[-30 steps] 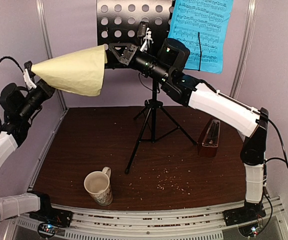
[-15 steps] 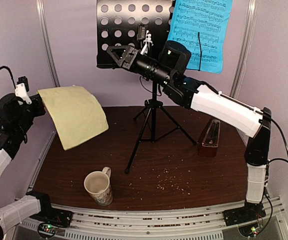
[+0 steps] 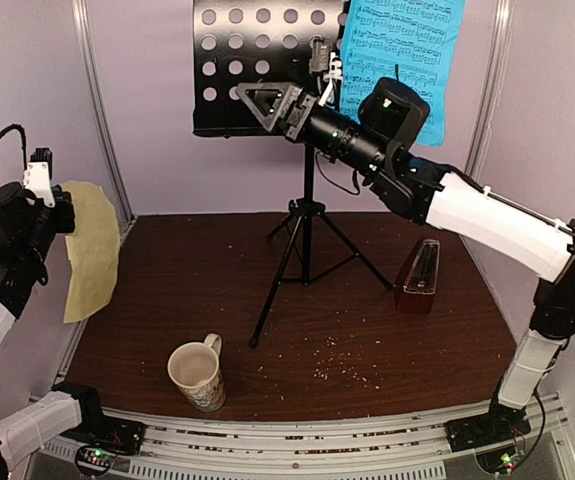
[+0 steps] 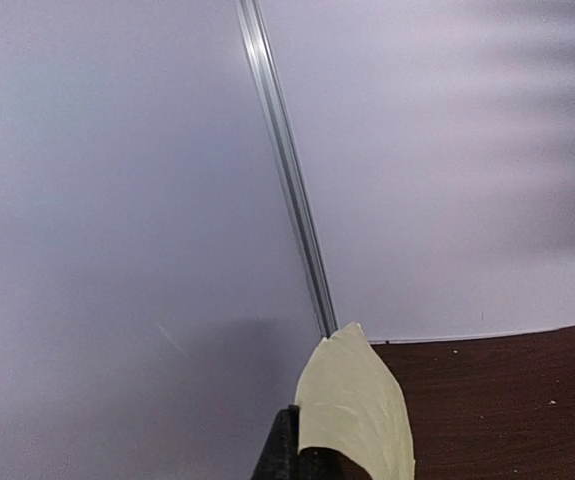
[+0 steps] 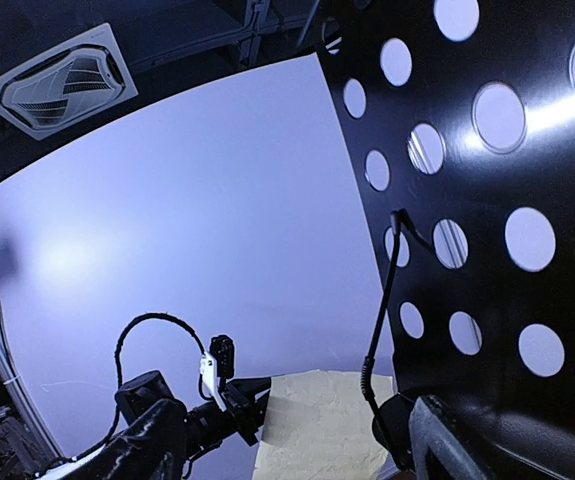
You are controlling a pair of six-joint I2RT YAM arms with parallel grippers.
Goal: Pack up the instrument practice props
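left gripper [image 3: 62, 205] pinches pale yellow paper sheet [image 3: 92, 250] by its edge | we judge it light, limp, tearable | right gripper [image 3: 255, 100] spread beside music stand [image 3: 229, 60]

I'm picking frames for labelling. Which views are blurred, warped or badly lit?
Top external: sharp, evenly lit, blue music sheet legible. Left wrist: wall soft with faint streaks, only the pale yellow sheet crisp. Right wrist: fisheye bends straight edges; the black perforated music stand is dark, with a glare streak near its top right holes.
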